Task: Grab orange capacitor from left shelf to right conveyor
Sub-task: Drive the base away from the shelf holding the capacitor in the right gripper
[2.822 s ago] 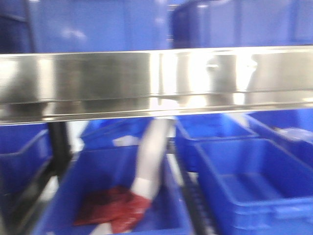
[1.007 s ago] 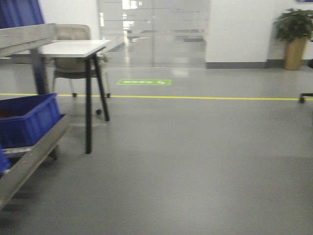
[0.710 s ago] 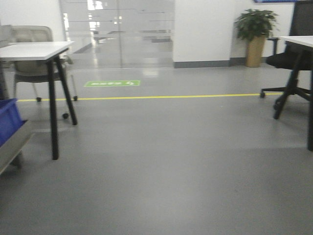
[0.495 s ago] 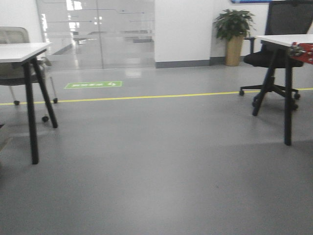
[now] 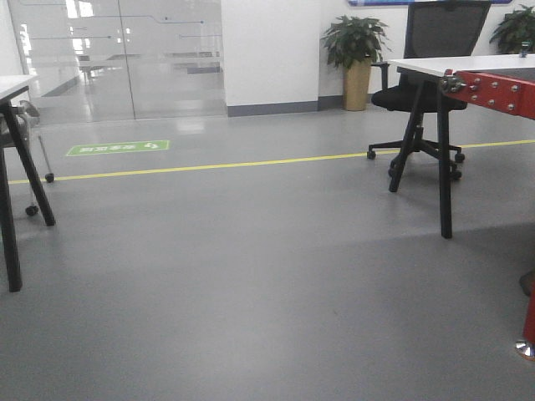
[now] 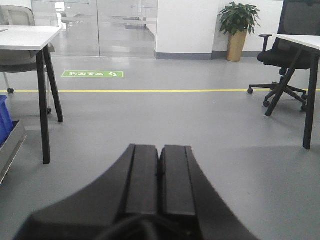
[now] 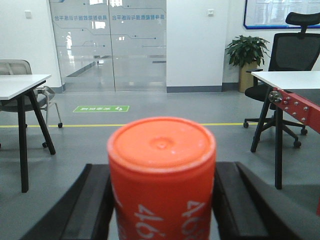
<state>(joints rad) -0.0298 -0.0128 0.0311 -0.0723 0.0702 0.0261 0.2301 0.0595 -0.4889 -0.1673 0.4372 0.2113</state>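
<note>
The orange capacitor, a cylinder with white digits on its side, fills the lower middle of the right wrist view. My right gripper is shut on it, one black finger on each side. My left gripper is shut and empty, its two black pads pressed together over the grey floor. The red frame of the conveyor shows at the right edge of the front view and in the right wrist view. The left shelf's metal edge and a blue bin show at the left of the left wrist view. Neither gripper appears in the front view.
A white desk with black legs and a grey chair stands at the left. Another white desk with a black office chair stands at the right, just behind the conveyor. A potted plant and glass doors are at the back. A yellow line crosses the grey floor.
The front view has swung right, away from the shelf with blue bins and across the floor. The left desk has slid to the left edge; the right desk, chair and red conveyor frame have come in.
</note>
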